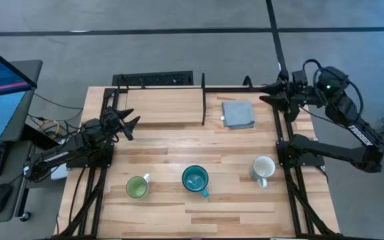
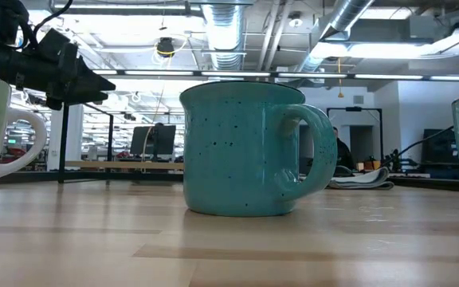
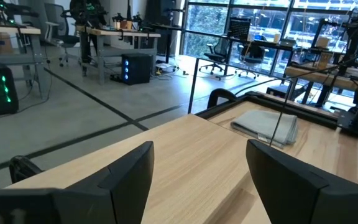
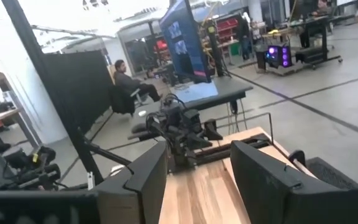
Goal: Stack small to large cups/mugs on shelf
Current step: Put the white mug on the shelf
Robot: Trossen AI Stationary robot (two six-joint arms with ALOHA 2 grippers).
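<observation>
Three mugs stand upright in a row on the tabletop's near part: a light green one (image 1: 137, 187) at the left, a teal blue one (image 1: 195, 179) (image 2: 245, 148) in the middle, a white one (image 1: 263, 168) at the right. The shelf (image 1: 172, 107) is the raised plank along the far side. My left gripper (image 1: 131, 124) is open and empty above the shelf's left end. My right gripper (image 1: 271, 93) is open and empty at the far right, above the table's far right corner.
A folded grey cloth (image 1: 237, 114) (image 3: 267, 126) lies on the tabletop to the right of the shelf. Black upright posts (image 1: 203, 100) stand on the shelf. A monitor and keyboard sit off the table's left. A person sits in the room beyond the table (image 4: 124, 79).
</observation>
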